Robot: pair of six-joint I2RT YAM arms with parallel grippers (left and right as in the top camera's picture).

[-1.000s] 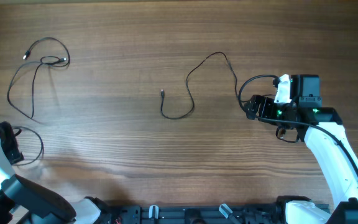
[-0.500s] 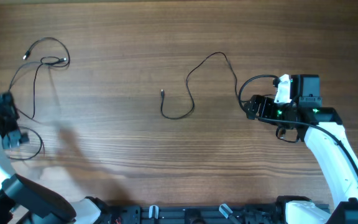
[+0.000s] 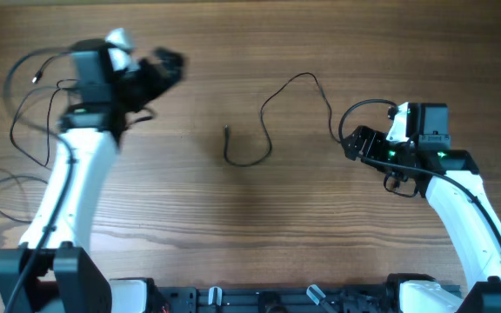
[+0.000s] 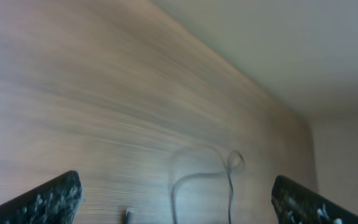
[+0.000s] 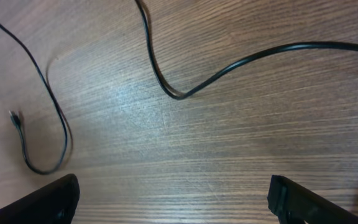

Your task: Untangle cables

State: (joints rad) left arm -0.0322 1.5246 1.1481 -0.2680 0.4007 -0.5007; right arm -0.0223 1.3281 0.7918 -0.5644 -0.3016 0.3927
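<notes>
Inspected table (image 3: 250, 226). Noted a lone cable (image 3: 263, 109) mid-table, lying in curves, with its plug end (image 3: 227, 130) toward the left and its other end just beside the right gripper (image 3: 355, 143). Noted a cable cluster (image 3: 50, 122) at the far left, looping and crossing over itself, partly hidden by the left arm (image 3: 68, 191).

Saw left gripper (image 3: 159, 71) blurred, over bare wood between cluster and lone cable. Jaws wide apart in the wrist view, nothing between them. Saw right gripper close over the table, jaws likewise spread, holding nothing.

Judged the lone cable to lie free, well apart from the cluster. Judged the step in hand to be a reach toward a fresh grasp, target not yet certain.

Expected next move: lower spread jaws onto a single strand, close without catching a neighbour, and draw outward away from the crossing. Could not tell knot from mere overlap in the cluster.
</notes>
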